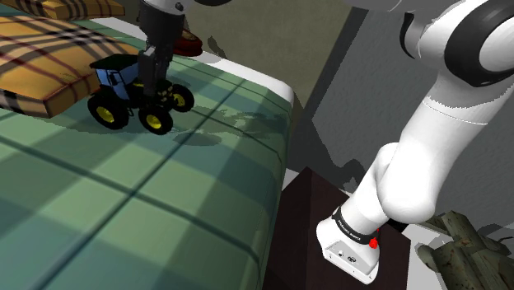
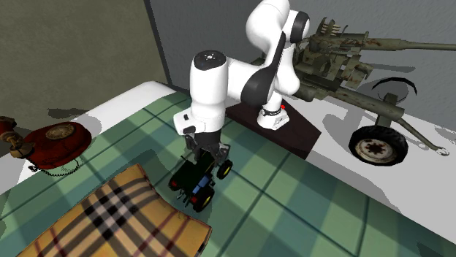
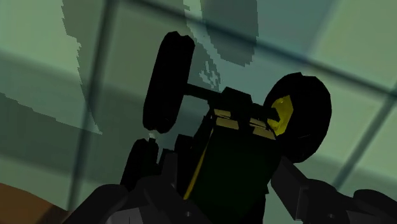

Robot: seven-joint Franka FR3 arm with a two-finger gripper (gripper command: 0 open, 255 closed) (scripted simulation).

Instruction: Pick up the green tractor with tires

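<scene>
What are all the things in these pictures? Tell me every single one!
tractor: one, dark body, blue cab, yellow hubs, on the bed cover
bed cover: one, green checked, over the bed
pillows: two, tan plaid, at one end of the bed
telephone: one, red, on the white edge beside the cover
cannon: one, mottled green-brown, wheeled, behind the stand
stand: one, dark, beside the bed
arm: one, white
gripper: one, black, clasping the tractor
</scene>
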